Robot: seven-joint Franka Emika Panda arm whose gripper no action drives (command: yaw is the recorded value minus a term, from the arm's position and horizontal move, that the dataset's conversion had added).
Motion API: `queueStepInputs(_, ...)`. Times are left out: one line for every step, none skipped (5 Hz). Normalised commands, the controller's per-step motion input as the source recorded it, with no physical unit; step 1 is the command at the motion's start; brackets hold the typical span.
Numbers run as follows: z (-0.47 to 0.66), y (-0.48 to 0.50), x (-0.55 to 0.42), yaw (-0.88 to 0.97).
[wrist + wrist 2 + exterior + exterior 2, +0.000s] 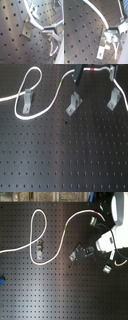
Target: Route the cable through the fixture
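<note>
A white cable [44, 110] with a green mark [61, 83] and a red mark [94, 69] lies on the black perforated board. It loops through the left fixture [27, 97] and runs on towards the arm. The middle metal fixture [74, 104] stands just below my gripper [76, 85]. In the second exterior view my gripper [91, 251] is right beside this fixture [77, 255]. In both wrist views the cable [33, 19] [101, 13] ends between my fingers, which look shut on it next to the fixture [28, 25] [102, 48].
A third fixture [114, 98] stands at the first exterior view's right. In the second exterior view the white arm body [117, 222] covers the right side and a small blue object [1, 282] lies at the left edge.
</note>
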Motion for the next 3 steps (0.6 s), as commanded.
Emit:
queueStepInputs(0.02, 0.044, -0.017, 0.00)
queueStepInputs(0.56, 0.116, -0.042, -0.07)
queueStepInputs(0.36, 0.045, -0.071, -0.02)
